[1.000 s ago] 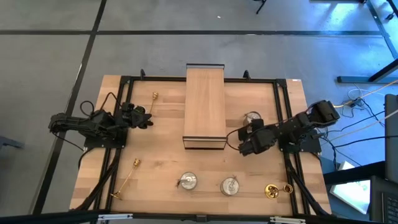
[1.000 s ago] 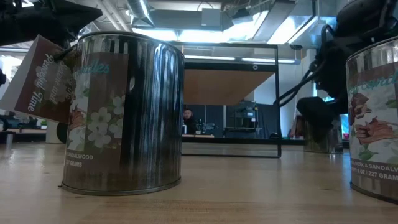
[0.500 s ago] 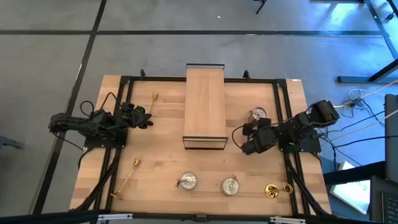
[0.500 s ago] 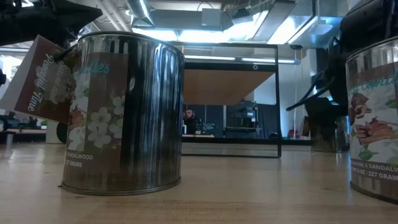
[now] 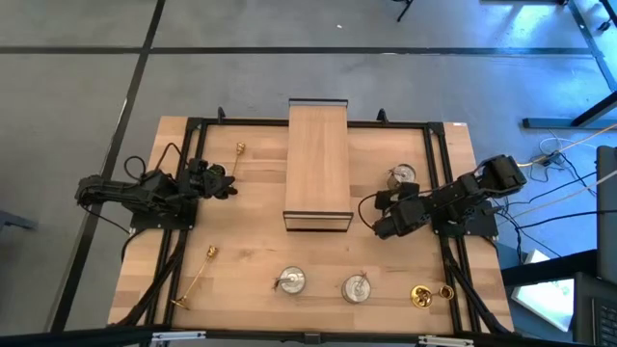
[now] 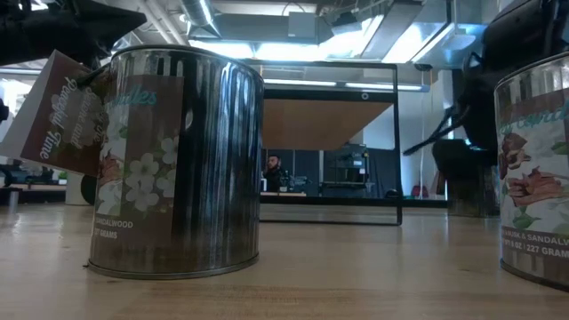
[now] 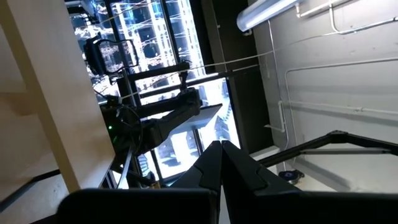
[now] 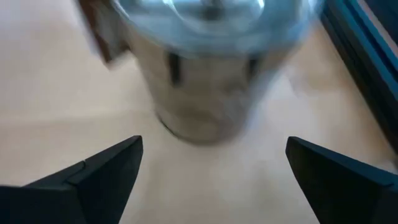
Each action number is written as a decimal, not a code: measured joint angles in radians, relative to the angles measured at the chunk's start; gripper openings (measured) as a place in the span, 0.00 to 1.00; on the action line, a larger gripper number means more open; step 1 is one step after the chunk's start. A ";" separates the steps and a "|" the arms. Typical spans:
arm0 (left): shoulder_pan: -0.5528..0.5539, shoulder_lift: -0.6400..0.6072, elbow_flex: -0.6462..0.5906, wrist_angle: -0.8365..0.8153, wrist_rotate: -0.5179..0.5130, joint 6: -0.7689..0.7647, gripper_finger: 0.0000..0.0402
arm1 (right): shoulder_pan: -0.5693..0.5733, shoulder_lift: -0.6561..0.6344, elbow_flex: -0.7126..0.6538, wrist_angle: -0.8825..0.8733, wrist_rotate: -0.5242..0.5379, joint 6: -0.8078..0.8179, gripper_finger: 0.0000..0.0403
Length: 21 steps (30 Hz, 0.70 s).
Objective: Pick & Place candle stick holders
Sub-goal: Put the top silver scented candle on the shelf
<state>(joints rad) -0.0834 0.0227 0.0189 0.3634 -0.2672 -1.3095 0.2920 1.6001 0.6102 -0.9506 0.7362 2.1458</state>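
Observation:
A squat silver candle stick holder (image 5: 400, 174) stands on its base at the table's right, just beyond my right gripper (image 5: 393, 204). In the right wrist view this holder (image 8: 208, 68) is ahead of my open right gripper (image 8: 214, 165), whose fingers touch nothing. Two more silver holders (image 5: 290, 281) (image 5: 357, 287) stand near the front edge, large in the low view (image 6: 173, 160) (image 6: 533, 169). A gold holder (image 5: 421, 296) sits at the front right. Slim gold candlesticks lie at the left (image 5: 196, 278) (image 5: 236, 159). My left gripper (image 5: 229, 185) is shut and holds nothing.
A long wooden box (image 5: 316, 164) stands in the middle of the table, between the two arms. A black frame (image 5: 434, 154) borders the work area. Bare wood lies between the box and the front row of holders.
My right gripper has rolled about its own axis while staying open, and the silver holder beyond it now shows more fully in the high view.

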 joint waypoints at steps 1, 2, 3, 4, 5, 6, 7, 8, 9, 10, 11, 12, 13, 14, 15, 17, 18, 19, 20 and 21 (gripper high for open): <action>0.000 0.000 0.000 -0.002 0.000 -0.001 0.00 | -0.002 0.000 0.000 0.017 0.019 0.001 0.99; 0.000 0.000 0.000 -0.001 0.000 -0.001 0.00 | -0.004 0.000 0.000 0.029 0.027 0.000 0.99; 0.000 0.000 0.000 -0.001 0.000 -0.001 0.00 | -0.004 0.000 0.000 0.043 0.023 -0.010 0.99; 0.000 0.000 0.000 -0.001 0.001 -0.001 0.00 | -0.005 0.000 0.000 0.053 0.018 -0.034 0.99; 0.000 0.000 0.000 -0.001 0.005 -0.001 0.00 | -0.005 0.000 0.000 0.054 0.017 -0.063 0.99; 0.000 0.000 0.000 -0.001 0.008 -0.002 0.00 | -0.005 0.000 0.000 0.051 0.016 -0.096 0.99; 0.000 0.000 0.000 -0.001 0.012 -0.003 0.00 | -0.005 0.000 0.000 0.046 0.020 -0.119 0.99; 0.000 0.000 0.000 0.000 0.017 -0.003 0.00 | -0.005 0.000 0.000 0.041 0.022 -0.131 0.99; 0.000 0.000 0.000 0.004 0.022 -0.004 0.00 | -0.006 0.000 0.000 0.031 0.022 -0.135 0.99; 0.000 0.000 0.000 0.005 0.025 -0.005 0.00 | -0.007 0.000 0.000 0.019 0.022 -0.136 0.99; 0.000 0.000 0.000 0.005 0.025 -0.005 0.00 | -0.009 0.000 0.000 0.005 0.020 -0.137 0.99; 0.000 0.000 0.000 0.005 0.026 -0.005 0.00 | -0.012 0.000 0.000 -0.012 0.016 -0.138 0.99; 0.000 0.000 0.000 0.005 0.026 -0.005 0.00 | -0.013 0.000 0.000 -0.030 0.012 -0.136 0.99; 0.000 0.000 0.000 0.004 0.026 -0.005 0.00 | -0.015 0.000 0.000 -0.046 0.004 -0.126 0.99; 0.000 0.000 0.000 0.002 0.026 -0.004 0.00 | -0.018 0.000 0.000 -0.063 -0.007 -0.109 0.99; 0.000 0.000 0.000 0.000 0.026 0.002 0.00 | -0.023 0.000 0.000 -0.083 -0.042 -0.084 0.99; 0.000 0.000 0.000 0.000 0.026 0.005 0.00 | -0.023 0.000 0.002 -0.085 -0.059 -0.086 0.99; 0.000 0.000 0.000 0.001 0.026 0.009 0.00 | -0.023 0.000 0.008 -0.096 -0.074 -0.094 0.99; 0.000 0.000 0.000 0.001 0.026 0.011 0.00 | -0.023 0.000 0.017 -0.110 -0.088 -0.107 0.99; 0.000 0.000 0.000 0.001 0.026 0.012 0.00 | -0.023 0.000 0.030 -0.126 -0.104 -0.112 0.99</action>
<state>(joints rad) -0.0837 0.0227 0.0189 0.3641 -0.2413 -1.2972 0.2691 1.6001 0.6401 -1.0769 0.6325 2.0338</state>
